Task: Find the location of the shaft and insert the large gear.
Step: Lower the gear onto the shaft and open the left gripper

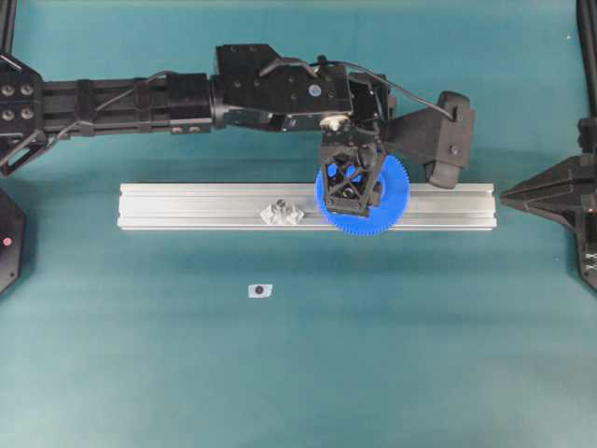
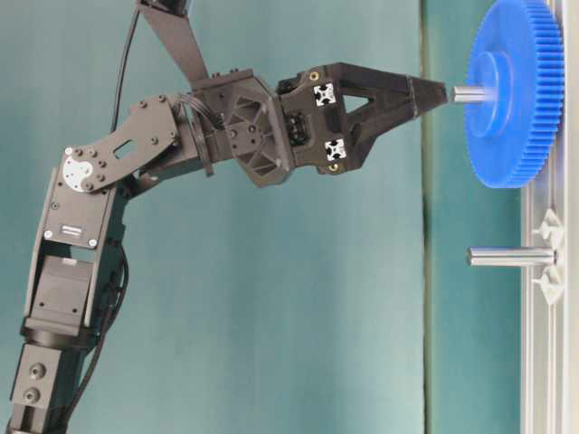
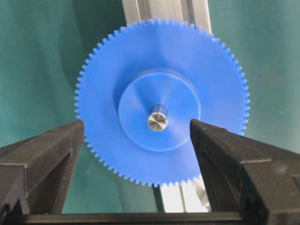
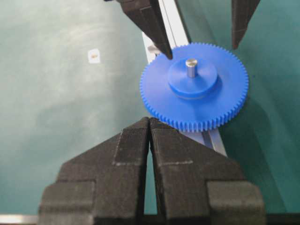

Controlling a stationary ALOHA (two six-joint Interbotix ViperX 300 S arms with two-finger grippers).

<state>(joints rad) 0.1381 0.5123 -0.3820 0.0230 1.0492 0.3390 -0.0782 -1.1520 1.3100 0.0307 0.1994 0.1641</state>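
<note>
Left wrist view: the left gripper stands spread wide, holding nothing, its fingers either side of the large gear, which sits threaded on the shaft. The right gripper looks closed, empty, near the gear.

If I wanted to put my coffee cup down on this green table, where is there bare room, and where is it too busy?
Bare patches: the wide green mat in front of the aluminium rail, apart from a small white tag, and the strip behind the left arm. Crowded: the rail's right half, where the large gear sits on its shaft under the open left gripper, beside the bare pin.
</note>
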